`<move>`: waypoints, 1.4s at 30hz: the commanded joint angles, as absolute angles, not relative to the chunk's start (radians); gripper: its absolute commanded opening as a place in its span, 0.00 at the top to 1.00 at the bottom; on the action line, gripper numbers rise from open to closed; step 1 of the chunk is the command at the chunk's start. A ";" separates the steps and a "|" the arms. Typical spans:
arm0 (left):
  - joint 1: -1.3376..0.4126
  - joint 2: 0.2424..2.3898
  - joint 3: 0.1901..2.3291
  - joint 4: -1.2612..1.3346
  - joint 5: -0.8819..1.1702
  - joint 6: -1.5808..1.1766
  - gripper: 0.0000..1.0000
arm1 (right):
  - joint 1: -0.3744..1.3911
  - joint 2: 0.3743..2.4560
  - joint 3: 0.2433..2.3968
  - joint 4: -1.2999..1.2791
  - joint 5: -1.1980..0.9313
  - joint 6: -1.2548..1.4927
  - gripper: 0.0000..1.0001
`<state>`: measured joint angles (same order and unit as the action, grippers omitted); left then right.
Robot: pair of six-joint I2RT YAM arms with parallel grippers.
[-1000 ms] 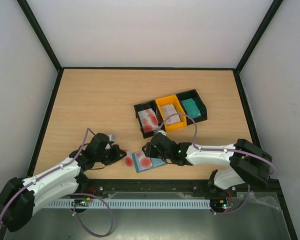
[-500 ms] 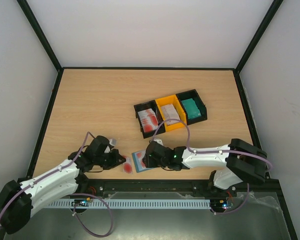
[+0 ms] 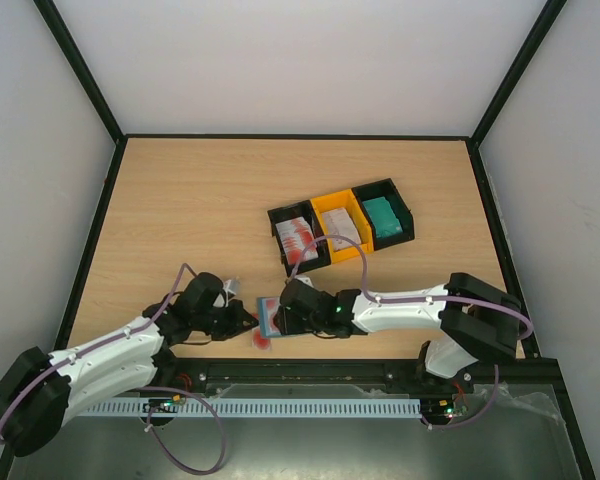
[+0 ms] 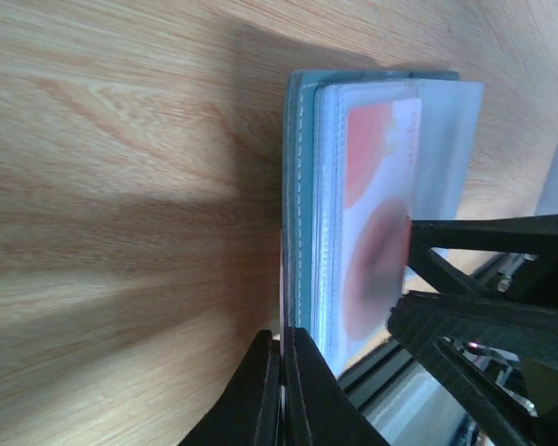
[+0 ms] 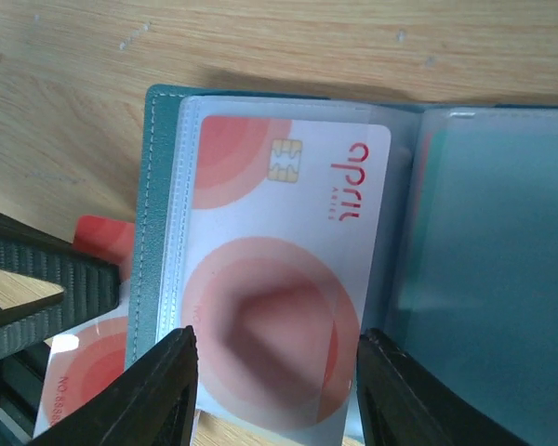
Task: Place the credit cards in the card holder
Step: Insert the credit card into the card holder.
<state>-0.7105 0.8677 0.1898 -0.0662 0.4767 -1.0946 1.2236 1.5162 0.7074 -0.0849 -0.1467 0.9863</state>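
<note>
The right arm and the open card holder (image 3: 271,313) have shifted slightly left along the bench (image 3: 200,220) near edge within the last second. Insertion looks underway, not finished. Left fingers (image 4: 263,390) are narrow, pinching a second card beside the holder's teal cover edge. Right fingers (image 5: 167,390) are wide, astride the red-and-white card (image 5: 279,279), which sits partly in the holder's clear sleeve; cannot tell if they grip it. Second card (image 5: 79,381) pokes out under the holder's left side.

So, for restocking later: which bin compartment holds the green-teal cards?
The black plastic compartment at the row's right end; the yellow middle one holds whitish-grey cards, the left black one red-and-white cards.
</note>
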 commanded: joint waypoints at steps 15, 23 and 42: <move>-0.681 0.772 0.447 -0.412 0.156 -0.923 0.98 | 1.205 1.260 0.669 -0.345 0.249 1.048 0.44; -0.685 0.764 0.312 0.098 0.383 -1.081 0.98 | 1.159 1.194 0.540 -0.218 0.031 0.998 0.45; -0.917 1.000 0.102 0.492 0.095 -1.253 0.98 | 1.145 1.265 0.448 -0.184 -0.040 1.066 0.58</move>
<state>-0.8894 0.9623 0.1291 0.3790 0.1753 -1.2156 1.1500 1.2457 0.4610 -0.1802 -0.0437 1.0492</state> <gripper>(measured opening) 0.029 0.431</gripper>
